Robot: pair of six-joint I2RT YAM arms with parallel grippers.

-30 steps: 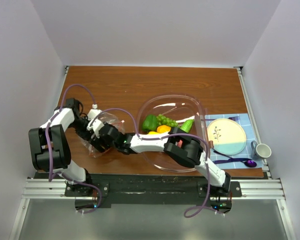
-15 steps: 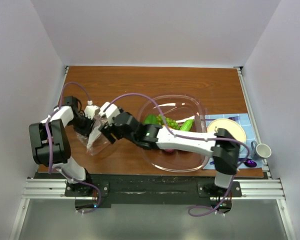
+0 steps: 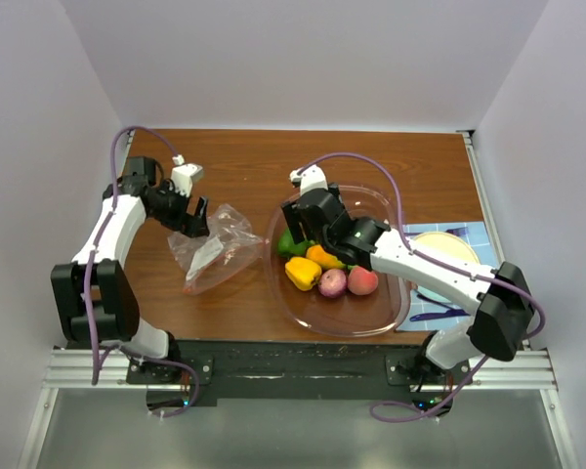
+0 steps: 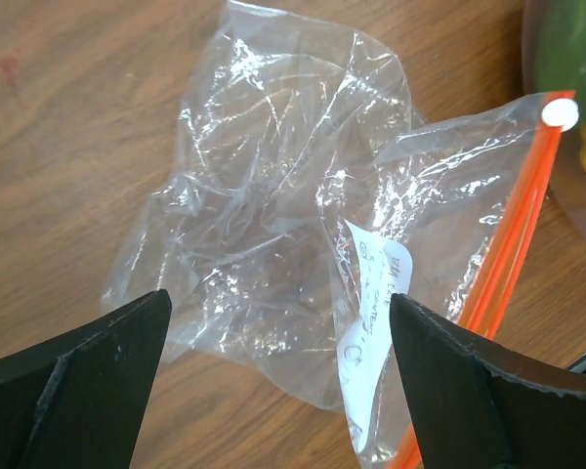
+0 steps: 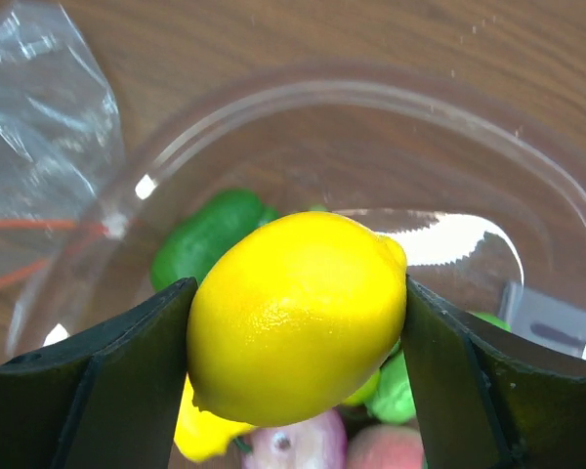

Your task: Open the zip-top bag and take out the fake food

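Well, the zip-top bag [image 4: 273, 225] lies crumpled on the counter [image 3: 273, 161] just beside the bowl [image 3: 366, 191]. The left end effector [image 4: 278, 303] hangs over it, fingers spread wide and holding nothing. That film looks feather-light, limp and slippery; I'd take it by the stiffer orange zip strip [image 4: 511, 225]. The right end effector [image 5: 300, 293] pinches a yellow lemon [image 5: 293, 322] above the bowl. It looks hard, smooth and round, so it might squirt from a loose grip. Other fake food [image 3: 317, 274] sits in the bowl. Glare and folds keep me from telling whether anything is inside the bag, or whether its mouth gapes.
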